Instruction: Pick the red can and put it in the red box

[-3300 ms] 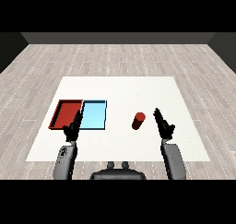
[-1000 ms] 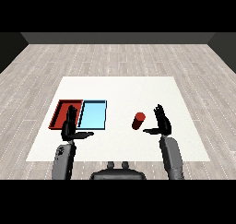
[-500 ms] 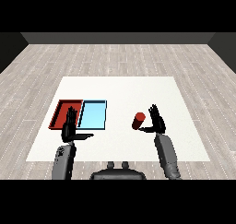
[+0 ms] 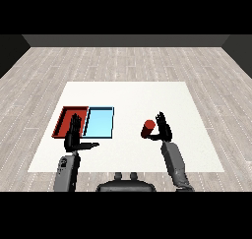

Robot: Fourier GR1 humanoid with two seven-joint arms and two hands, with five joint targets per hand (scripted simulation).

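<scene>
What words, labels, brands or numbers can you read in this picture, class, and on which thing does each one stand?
None: no readable text shows anywhere.
Red can: plain, no label visible.
Red tray and blue tray: plain, no marks.
Table: bare white, no writing.
Left hand and right hand: plain black, no markings.

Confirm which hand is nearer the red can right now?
Right. The right hand is directly beside the red can, on its right, fingers open. The left hand is far off to the can's left, at the near edge of the red tray.
</scene>
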